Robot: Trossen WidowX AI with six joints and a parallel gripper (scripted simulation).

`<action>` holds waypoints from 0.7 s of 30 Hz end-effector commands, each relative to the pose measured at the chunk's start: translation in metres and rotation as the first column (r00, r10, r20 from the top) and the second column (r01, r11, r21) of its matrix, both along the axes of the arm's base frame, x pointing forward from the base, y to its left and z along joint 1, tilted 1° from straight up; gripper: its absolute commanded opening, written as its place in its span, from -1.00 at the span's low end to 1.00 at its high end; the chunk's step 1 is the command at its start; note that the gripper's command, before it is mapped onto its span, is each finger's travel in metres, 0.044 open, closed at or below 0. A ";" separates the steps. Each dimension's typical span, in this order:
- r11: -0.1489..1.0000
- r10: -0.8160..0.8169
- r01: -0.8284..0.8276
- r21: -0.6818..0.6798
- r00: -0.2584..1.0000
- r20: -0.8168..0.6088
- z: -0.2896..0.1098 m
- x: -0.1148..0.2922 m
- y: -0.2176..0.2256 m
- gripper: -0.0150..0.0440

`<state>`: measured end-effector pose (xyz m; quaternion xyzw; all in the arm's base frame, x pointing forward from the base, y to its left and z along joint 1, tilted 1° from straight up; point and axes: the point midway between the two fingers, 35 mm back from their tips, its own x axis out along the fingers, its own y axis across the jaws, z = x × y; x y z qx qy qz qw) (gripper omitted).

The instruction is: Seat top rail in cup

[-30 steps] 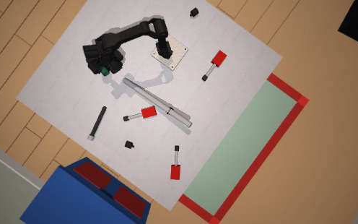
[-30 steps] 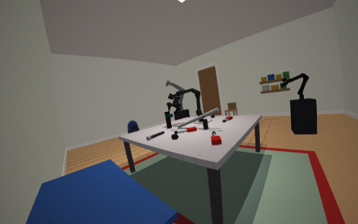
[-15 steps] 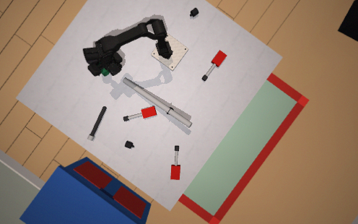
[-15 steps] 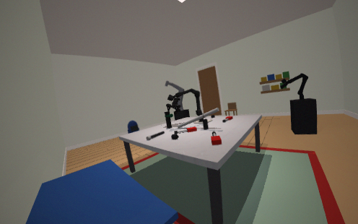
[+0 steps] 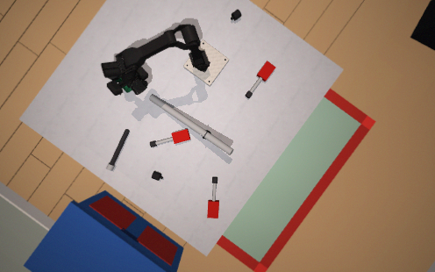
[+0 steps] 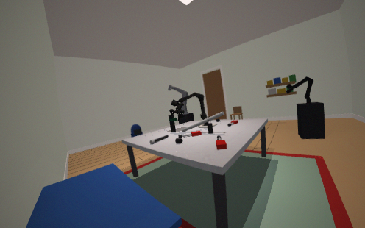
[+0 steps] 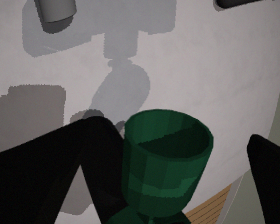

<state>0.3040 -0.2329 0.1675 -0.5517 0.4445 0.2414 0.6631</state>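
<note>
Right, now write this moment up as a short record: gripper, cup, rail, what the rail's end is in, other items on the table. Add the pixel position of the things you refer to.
gripper: open (image 5: 127, 88) (image 7: 178, 145), nothing held
cup: green (image 7: 166, 170), in view between the gripper's fingers, mouth facing the wrist camera
rail: long grey tube (image 5: 187, 121) (image 6: 204, 121), slanting above the table
rail end nearest gripper: outside the cup
red-headed items: three, lying on the table (image 5: 60, 105)
dark rod: one, pale tip (image 5: 118, 149) (image 6: 160, 139)
small black parts: two (image 5: 236, 15) (image 5: 156, 175)
task state: rail not seated
</note>
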 end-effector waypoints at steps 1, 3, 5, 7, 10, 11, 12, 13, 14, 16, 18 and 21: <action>1.000 -0.007 0.007 0.006 1.000 -0.009 -0.010 0.002 -0.001 1.00; 1.000 -0.007 0.007 0.006 1.000 -0.009 -0.012 0.003 -0.001 1.00; 1.000 -0.007 0.007 0.006 1.000 -0.009 -0.015 0.005 -0.002 1.00; 1.000 -0.007 0.007 0.006 1.000 -0.009 -0.018 0.006 -0.002 1.00; 1.000 -0.007 0.007 0.006 1.000 -0.009 -0.022 0.008 -0.002 1.00; 1.000 -0.007 0.007 0.006 1.000 -0.009 -0.024 0.009 -0.002 1.00; 1.000 -0.007 0.007 0.006 1.000 -0.009 -0.024 0.009 -0.002 1.00; 1.000 -0.007 0.007 0.006 1.000 -0.009 -0.025 0.009 -0.002 1.00; 1.000 -0.007 0.007 0.006 1.000 -0.009 -0.025 0.009 -0.002 1.00; 1.000 -0.007 0.007 0.006 1.000 -0.009 -0.025 0.009 -0.002 0.91; 1.000 -0.007 0.007 0.006 1.000 -0.009 -0.025 0.009 -0.002 0.73; 1.000 -0.007 0.007 0.006 1.000 -0.009 -0.025 0.009 -0.002 0.47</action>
